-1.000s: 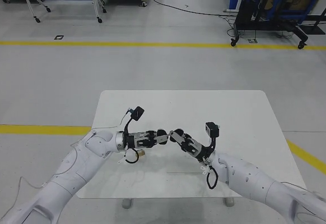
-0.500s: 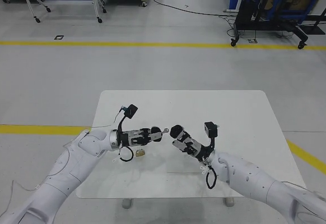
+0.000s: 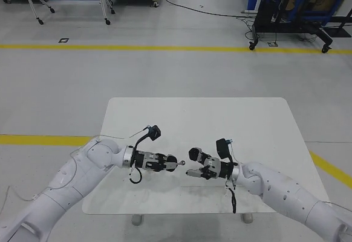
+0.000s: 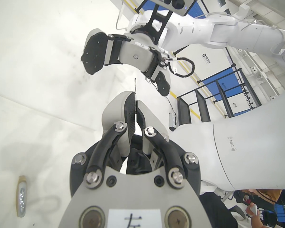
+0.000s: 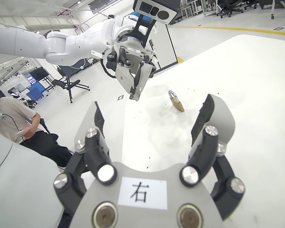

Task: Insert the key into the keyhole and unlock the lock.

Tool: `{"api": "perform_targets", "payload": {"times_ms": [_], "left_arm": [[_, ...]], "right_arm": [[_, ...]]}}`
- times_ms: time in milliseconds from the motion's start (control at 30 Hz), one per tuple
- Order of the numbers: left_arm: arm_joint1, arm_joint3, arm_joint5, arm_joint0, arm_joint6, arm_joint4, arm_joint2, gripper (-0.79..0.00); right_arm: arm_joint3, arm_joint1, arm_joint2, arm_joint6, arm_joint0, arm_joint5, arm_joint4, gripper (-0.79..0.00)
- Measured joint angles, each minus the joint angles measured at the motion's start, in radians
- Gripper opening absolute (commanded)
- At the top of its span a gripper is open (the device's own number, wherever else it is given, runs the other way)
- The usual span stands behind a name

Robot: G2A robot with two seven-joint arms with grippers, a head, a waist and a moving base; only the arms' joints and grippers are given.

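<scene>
In the top view, the white table [image 3: 236, 115] is seen at the centre of the frame. The left gripper [image 3: 171, 162] is held over the table's lower middle part, slightly left of the frame's centre. Its fingers are pressed together on the key [image 3: 180, 162], whose small silvery end sticks out toward the right of the frame. The right gripper [image 3: 192, 164] is held just to the right, facing the key, with its fingers spread apart and nothing between them. A small gap is left between the key and the right gripper.

In the left wrist view, the left gripper [image 4: 135, 100] is seen clamped on the key [image 4: 135, 87], which is viewed edge-on as a thin blade projecting beyond the fingertips. Beyond it, the right gripper [image 4: 125, 74] is spread wide. The lock [image 4: 21, 195] lies on the table [image 4: 26, 48], well apart from both grippers.

In the right wrist view, the right gripper [image 5: 153, 107] is spread open and empty. Ahead of it, the left gripper [image 5: 135, 93] is angled down toward the table [image 5: 251, 84], with the key [image 5: 137, 91] pinched at its tip. The brass lock [image 5: 176, 102], with its silver shackle, lies on the table near that tip and is touched by neither gripper.
</scene>
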Motion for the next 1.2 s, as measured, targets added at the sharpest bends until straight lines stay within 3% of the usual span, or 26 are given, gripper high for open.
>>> {"api": "perform_targets", "payload": {"times_ms": [267,600,833,1000,1033,1200], "left_arm": [[0.015,-0.005,-0.022,-0.041,0.022,0.016,0.086,-0.785],[0.015,0.024,-0.046,-0.090,0.046,0.004,0.172,-0.785],[0.013,0.034,-0.059,-0.112,0.059,-0.002,0.213,-0.785],[0.013,0.041,-0.067,-0.128,0.067,-0.007,0.238,-0.785],[0.013,0.042,-0.069,-0.130,0.069,-0.008,0.242,-0.785],[0.014,0.050,-0.078,-0.144,0.078,-0.011,0.260,-0.785]], "right_arm": [[-0.025,0.006,0.039,0.171,-0.030,0.030,0.123,-0.474],[-0.013,-0.013,0.058,0.300,-0.041,-0.073,0.214,-0.499],[0.011,-0.038,0.060,0.364,-0.036,-0.073,0.245,-0.514],[0.029,-0.058,0.060,0.403,-0.030,-0.088,0.269,-0.683],[0.033,-0.061,0.061,0.408,-0.029,-0.092,0.272,-0.785],[0.057,-0.076,0.071,0.426,-0.027,-0.113,0.284,-0.785]]}}
